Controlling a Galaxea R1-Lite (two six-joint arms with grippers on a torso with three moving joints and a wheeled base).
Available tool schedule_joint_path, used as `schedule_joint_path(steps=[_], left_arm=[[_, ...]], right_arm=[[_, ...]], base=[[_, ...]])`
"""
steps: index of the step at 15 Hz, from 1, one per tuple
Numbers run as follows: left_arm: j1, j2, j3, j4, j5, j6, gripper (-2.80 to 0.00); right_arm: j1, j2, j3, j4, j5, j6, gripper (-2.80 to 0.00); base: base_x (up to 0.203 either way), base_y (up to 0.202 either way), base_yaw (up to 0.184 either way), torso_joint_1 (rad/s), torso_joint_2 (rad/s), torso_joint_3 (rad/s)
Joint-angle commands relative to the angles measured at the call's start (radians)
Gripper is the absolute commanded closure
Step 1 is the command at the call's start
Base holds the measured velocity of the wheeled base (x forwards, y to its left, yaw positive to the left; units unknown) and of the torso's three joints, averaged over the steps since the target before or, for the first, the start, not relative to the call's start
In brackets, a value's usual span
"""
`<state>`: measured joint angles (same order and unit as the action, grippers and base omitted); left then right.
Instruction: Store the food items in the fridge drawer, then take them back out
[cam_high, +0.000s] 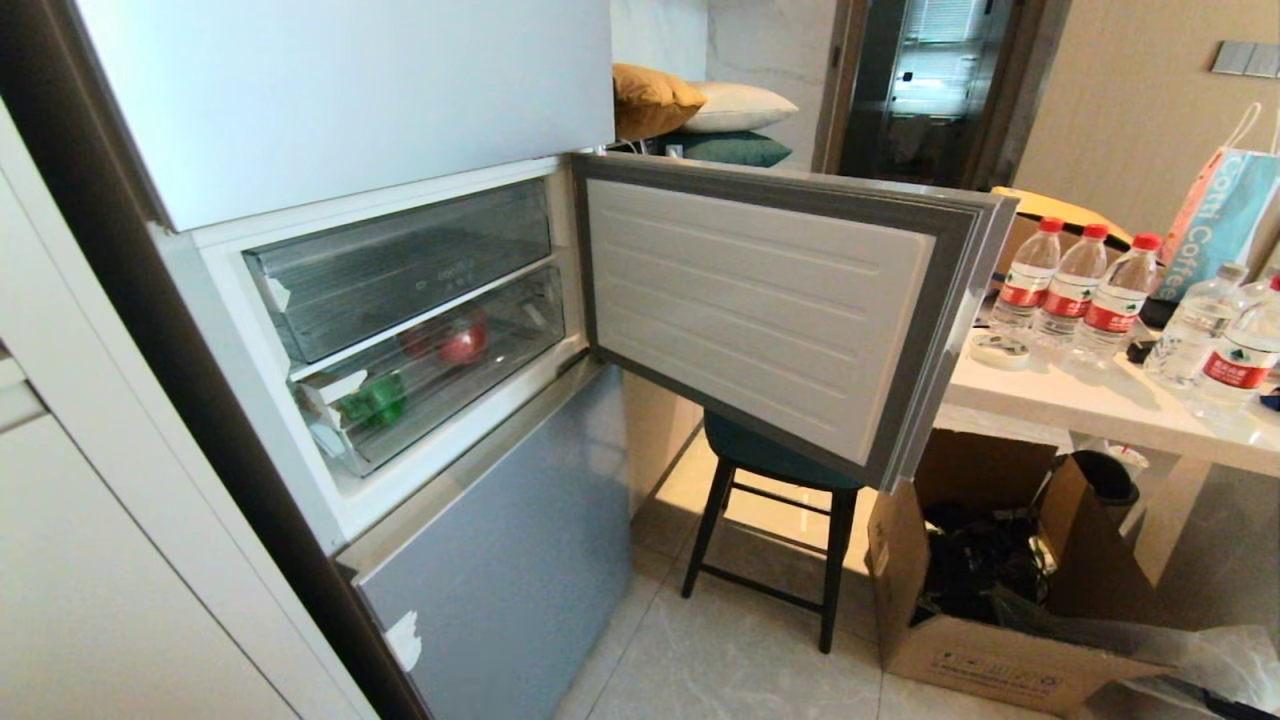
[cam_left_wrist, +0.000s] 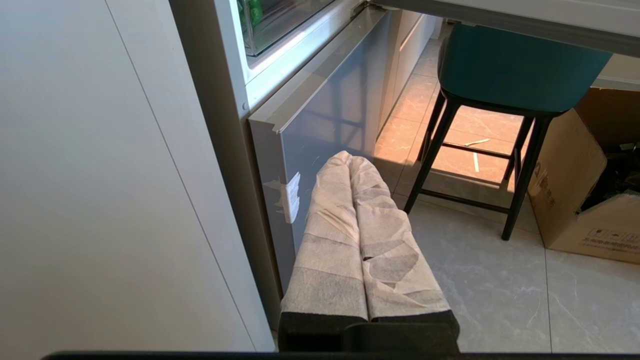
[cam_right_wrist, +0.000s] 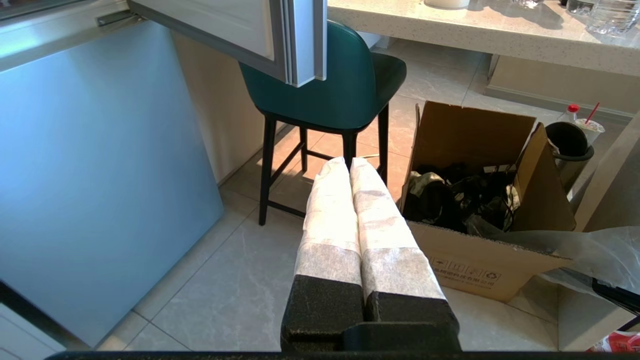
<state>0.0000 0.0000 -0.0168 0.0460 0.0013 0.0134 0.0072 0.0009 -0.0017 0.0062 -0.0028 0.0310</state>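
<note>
Currently your left claw (cam_left_wrist: 350, 160) pinched empty, right claw (cam_right_wrist: 349, 165) likewise, fridge drawer (cam_high: 440, 370) centre-left holding a green item (cam_high: 375, 398), fridge door (cam_high: 770, 310) swung open.

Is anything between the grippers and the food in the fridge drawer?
Yes: the shut clear front wall of the fridge drawer encloses the green item and red item. The door is open; left gripper and right gripper hang low.

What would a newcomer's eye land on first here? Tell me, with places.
The open fridge door swings out to the right over a teal stool. Behind the clear fridge drawer front, a green item sits low at the left and a red one further right. Water bottles crowd the counter at the right.
</note>
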Motion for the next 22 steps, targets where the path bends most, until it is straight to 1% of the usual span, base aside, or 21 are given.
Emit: schedule_joint_path(steps=[1, 7, 22], left_arm=[[0.0, 0.001, 0.0, 0.0, 0.0, -0.001, 0.0], [0.0, 0.001, 0.0, 0.0, 0.0, 0.0, 0.0], [0.0, 0.0, 0.0, 0.0, 0.0, -0.001, 0.0]], right_arm=[[0.0, 0.001, 0.0, 0.0, 0.0, 0.0, 0.0], [0.0, 0.001, 0.0, 0.0, 0.0, 0.0, 0.0], [0.0, 0.001, 0.0, 0.0, 0.0, 0.001, 0.0]], base=[[0.0, 0.0, 0.0, 0.0, 0.0, 0.0], [0.0, -0.001, 0.012, -0.002, 0.0, 0.001], [0.001, -0.008, 0.172, 0.003, 0.0, 0.002]])
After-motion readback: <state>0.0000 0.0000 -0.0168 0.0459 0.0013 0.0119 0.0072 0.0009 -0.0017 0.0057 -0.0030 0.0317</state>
